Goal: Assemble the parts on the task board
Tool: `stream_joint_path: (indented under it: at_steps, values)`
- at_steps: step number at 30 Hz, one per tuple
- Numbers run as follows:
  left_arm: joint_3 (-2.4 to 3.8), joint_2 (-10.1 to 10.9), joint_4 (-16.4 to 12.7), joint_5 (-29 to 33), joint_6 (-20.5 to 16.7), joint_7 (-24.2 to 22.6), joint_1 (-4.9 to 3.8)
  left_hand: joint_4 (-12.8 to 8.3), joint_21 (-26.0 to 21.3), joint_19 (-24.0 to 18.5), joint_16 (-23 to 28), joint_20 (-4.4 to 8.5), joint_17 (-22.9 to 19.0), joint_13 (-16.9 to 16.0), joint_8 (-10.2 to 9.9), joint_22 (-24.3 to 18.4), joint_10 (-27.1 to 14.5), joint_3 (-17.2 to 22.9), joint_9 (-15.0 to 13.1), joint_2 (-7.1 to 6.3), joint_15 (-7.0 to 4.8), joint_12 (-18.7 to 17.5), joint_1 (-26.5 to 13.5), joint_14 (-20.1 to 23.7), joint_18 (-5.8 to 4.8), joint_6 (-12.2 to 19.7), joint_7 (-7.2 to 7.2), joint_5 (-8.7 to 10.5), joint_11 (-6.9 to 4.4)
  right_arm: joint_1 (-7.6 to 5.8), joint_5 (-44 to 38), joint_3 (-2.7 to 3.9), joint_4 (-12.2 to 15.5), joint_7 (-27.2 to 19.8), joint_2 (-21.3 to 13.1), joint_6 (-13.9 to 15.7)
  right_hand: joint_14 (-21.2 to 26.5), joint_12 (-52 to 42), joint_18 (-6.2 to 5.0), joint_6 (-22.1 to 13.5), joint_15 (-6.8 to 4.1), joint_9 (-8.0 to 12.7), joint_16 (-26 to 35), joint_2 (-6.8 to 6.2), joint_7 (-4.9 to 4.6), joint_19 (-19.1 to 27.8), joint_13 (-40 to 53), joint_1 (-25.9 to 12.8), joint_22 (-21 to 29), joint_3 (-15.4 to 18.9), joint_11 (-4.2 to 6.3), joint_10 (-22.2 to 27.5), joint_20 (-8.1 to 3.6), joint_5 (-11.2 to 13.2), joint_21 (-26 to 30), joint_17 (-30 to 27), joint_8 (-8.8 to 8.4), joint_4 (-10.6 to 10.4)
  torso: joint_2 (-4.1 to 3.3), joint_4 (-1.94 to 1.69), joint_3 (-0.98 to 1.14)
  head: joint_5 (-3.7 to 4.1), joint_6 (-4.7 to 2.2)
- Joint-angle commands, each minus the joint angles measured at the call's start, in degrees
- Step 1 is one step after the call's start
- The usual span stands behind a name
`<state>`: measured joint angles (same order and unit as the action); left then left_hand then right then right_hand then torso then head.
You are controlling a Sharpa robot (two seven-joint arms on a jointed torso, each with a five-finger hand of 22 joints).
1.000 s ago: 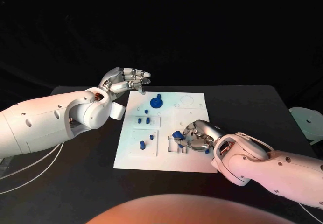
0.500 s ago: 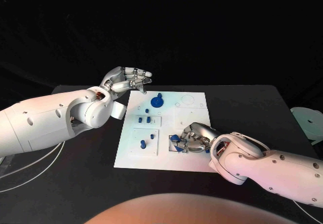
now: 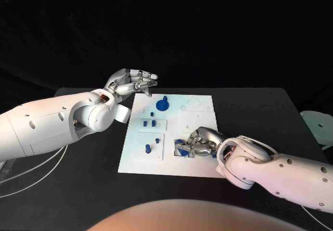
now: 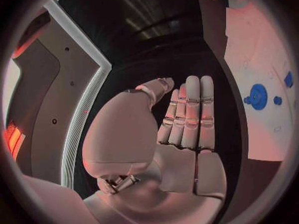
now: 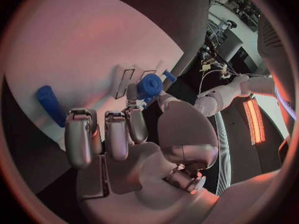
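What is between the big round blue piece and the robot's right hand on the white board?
In the head view, bare white board lies between the big round blue piece and the right hand.

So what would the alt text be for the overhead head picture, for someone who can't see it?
The robot's right hand holds a blue part low over the white task board on a black table. Its left hand hovers past the board's far left corner, holding nothing.

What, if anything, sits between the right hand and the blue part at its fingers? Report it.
Nothing visible does. In the right wrist view the right hand has its fingertips right at the round blue part on the task board. The head view shows that hand low over the board's near right area.
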<state>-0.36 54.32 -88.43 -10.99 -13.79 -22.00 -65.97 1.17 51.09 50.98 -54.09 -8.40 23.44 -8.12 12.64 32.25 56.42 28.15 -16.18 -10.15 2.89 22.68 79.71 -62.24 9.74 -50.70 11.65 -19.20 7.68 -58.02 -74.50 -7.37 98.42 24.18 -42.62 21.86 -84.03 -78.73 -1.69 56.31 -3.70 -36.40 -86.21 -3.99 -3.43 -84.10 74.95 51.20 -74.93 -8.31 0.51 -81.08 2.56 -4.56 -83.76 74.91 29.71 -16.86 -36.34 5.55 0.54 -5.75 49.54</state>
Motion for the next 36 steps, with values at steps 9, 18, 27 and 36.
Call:
stream_joint_path:
  at_steps: [9,18,27,36]
  values:
    - [0.04,0.0,-0.2,0.3,0.8,-0.2,-0.02,0.1,0.2,-0.1,-0.3,0.16,0.1,-0.1,0.4,0.0,-0.4,0.2,0.1,0.11,0.07,0.3,0.0,0.3,0.79,0.4,0.11,-0.15,-0.08,-0.01,-2.7,0.00,0.8,0.1,0.0,-0.7,-4.2,0.9,0.22,-1.0,-0.37,-0.4,0.1,2.40,-0.13,-3.2,1.5,-5.7,-13.1,7.3,0.00,0.1,-0.29,1.6,0.6,5.9,0.58,-0.1,0.04,0.06,0.02,-0.21,0.01]
    - [0.04,0.2,-0.2,0.3,0.7,-0.1,-0.02,0.1,0.2,-0.1,-0.3,0.16,0.1,-0.1,0.4,0.0,-0.4,0.2,0.1,0.11,0.07,0.3,0.0,0.3,0.79,0.4,0.11,-0.15,-0.08,-0.01,-2.8,0.00,3.2,-2.2,-2.0,-0.1,-4.2,0.7,0.29,-0.8,-0.44,-0.5,0.0,4.75,-0.01,-3.3,2.2,0.2,-13.2,8.5,0.09,-0.4,-0.33,-0.7,0.3,6.1,0.80,0.2,-0.01,0.07,0.09,-0.44,0.15]
    - [0.04,0.2,-0.1,0.3,0.7,-0.1,-0.02,0.1,0.2,-0.2,-0.4,0.15,0.1,-0.1,0.4,0.1,-0.4,0.2,0.1,0.16,0.10,0.3,-0.1,0.4,0.77,0.4,0.12,-0.15,-0.07,-0.01,-1.7,0.00,5.1,-4.5,-3.5,-1.1,-4.3,0.8,0.32,-1.0,-0.45,-0.5,-0.1,5.29,0.00,-3.4,2.6,6.0,-13.3,10.1,0.12,-0.5,-0.35,-2.2,0.2,6.4,0.74,0.3,0.08,0.13,0.04,-0.33,-0.02]
    - [0.04,0.2,-0.1,0.3,0.7,-0.1,-0.01,0.1,0.2,-0.2,-0.4,0.15,0.1,-0.1,0.4,0.1,-0.4,0.2,0.1,0.16,0.10,0.3,-0.1,0.4,0.77,0.4,0.12,-0.15,-0.07,-0.02,-2.1,-0.01,4.1,-3.6,-3.2,-2.3,-4.3,0.9,0.37,-1.1,-0.52,0.0,-0.2,5.69,0.05,-3.5,3.0,15.5,-13.3,9.3,0.18,-0.6,-0.41,-3.9,0.0,6.5,0.19,0.6,0.02,0.08,0.02,-0.20,-0.15]
